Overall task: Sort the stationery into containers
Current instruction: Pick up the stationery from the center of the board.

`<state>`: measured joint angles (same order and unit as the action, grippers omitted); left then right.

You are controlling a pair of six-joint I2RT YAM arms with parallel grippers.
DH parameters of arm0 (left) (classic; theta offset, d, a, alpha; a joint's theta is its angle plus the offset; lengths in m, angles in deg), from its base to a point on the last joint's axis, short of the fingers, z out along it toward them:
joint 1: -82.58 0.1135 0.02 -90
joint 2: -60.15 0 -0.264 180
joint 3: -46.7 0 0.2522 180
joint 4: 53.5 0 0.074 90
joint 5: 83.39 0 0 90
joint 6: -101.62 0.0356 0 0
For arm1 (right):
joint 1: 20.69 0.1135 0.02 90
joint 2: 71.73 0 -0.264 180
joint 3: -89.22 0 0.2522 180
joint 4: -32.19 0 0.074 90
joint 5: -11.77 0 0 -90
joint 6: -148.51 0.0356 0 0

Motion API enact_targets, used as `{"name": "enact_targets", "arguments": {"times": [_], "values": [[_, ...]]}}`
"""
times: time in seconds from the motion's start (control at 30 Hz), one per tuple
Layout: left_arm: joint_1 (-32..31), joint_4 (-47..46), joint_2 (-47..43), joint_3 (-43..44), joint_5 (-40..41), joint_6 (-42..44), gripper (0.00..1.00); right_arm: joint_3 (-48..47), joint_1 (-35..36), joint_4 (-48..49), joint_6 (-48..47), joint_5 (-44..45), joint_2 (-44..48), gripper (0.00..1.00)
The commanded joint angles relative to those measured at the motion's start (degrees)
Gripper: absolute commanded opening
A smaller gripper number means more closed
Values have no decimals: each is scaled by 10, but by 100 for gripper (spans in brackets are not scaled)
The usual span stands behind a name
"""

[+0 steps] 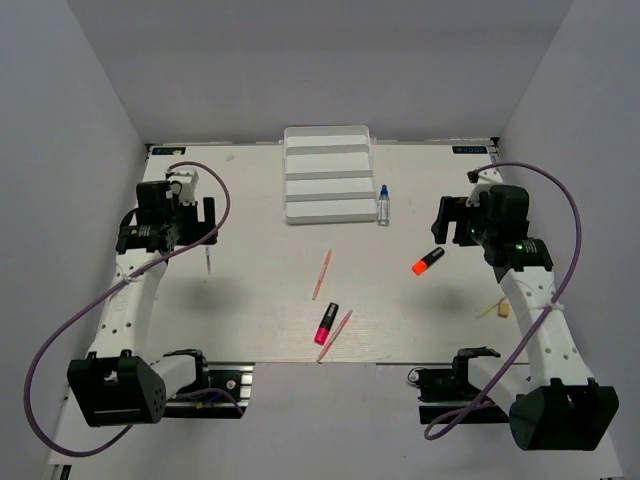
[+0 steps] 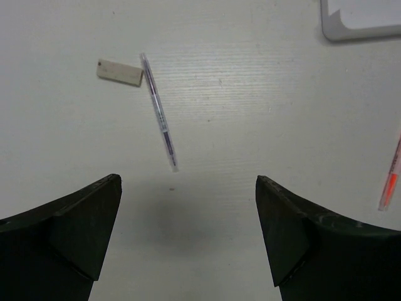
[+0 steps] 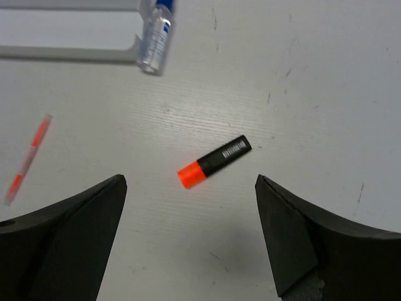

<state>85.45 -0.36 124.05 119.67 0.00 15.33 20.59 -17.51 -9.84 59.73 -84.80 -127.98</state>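
Above table [image 1: 250,240] — left gripper [image 2: 188,188], right gripper [image 3: 190,185] hover, jaws wide.

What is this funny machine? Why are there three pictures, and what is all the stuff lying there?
It is a robot with two arms bolted to a table. The big picture is taken from above, looking down on both arms. The other two come from small cameras on the wrists, so the dark shapes at the bottom are each gripper's own fingers. They belong to the left gripper and the right gripper. Both are open and hold nothing.

On the table lie a thin pen beside a small tan block, an orange-and-black marker and a pink-and-black marker. There is also a thin pink stick, a second pink stick, and a little blue-capped bottle next to a white tray. The job is to sort these things into the tray, which has nothing in it yet.
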Motion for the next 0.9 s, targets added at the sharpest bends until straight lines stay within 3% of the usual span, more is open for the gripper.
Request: {"name": "enact_targets", "arguments": {"times": [0.0,0.33,0.63,0.87], "values": [[5,35,25,22,11,-17,97,-6,-6,-6,-26,34,-20,89],[5,18,-16,19,18,-31,98,-59,-16,8,63,11,-119,88],[5,8,21,25,3,-32,97,-148,-10,33,102,-28,-264,54],[5,0,50,28,7,-31,97,-216,11,51,110,-31,-383,57]]}}
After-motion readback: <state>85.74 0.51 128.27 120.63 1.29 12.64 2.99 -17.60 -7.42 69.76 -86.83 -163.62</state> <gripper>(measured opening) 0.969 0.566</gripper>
